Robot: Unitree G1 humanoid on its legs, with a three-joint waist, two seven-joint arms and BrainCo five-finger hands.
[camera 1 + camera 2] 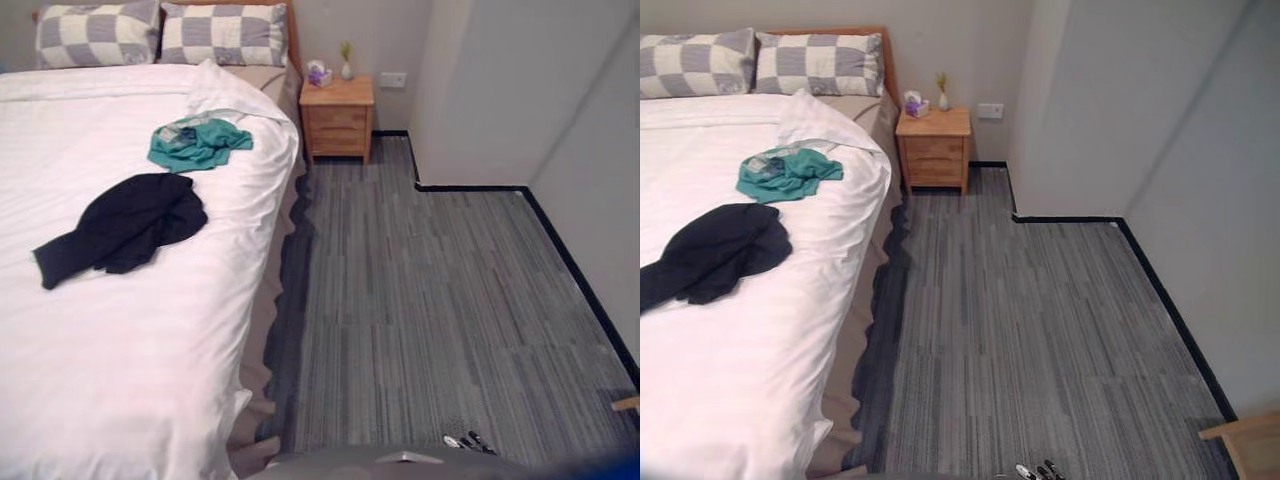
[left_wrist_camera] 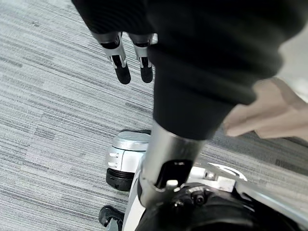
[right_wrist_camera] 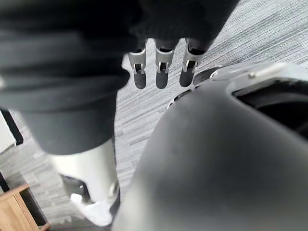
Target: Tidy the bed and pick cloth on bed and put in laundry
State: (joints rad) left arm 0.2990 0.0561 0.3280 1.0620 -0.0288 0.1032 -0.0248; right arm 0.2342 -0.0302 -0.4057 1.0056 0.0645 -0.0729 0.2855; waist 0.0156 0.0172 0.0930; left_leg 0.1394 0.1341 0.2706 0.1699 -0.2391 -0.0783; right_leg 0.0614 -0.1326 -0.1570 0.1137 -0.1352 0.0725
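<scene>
A black cloth (image 1: 125,225) lies crumpled in the middle of the white bed (image 1: 130,370). A teal cloth (image 1: 198,143) lies bunched further up, near the folded-back corner of the cover. Both hands hang low beside the robot, over the grey floor, the left one close to the bed. My left hand (image 2: 121,67) has its fingers straight and holds nothing. My right hand (image 3: 162,72) is also open and empty, and its dark fingertips (image 1: 466,440) peek in at the bottom edge of the left eye view.
Two checked pillows (image 1: 222,33) lean on the headboard. A wooden nightstand (image 1: 337,117) with a small vase and a tissue box stands right of the bed. Grey striped floor (image 1: 430,300) runs between bed and walls. A wooden furniture corner (image 1: 1246,438) shows at lower right.
</scene>
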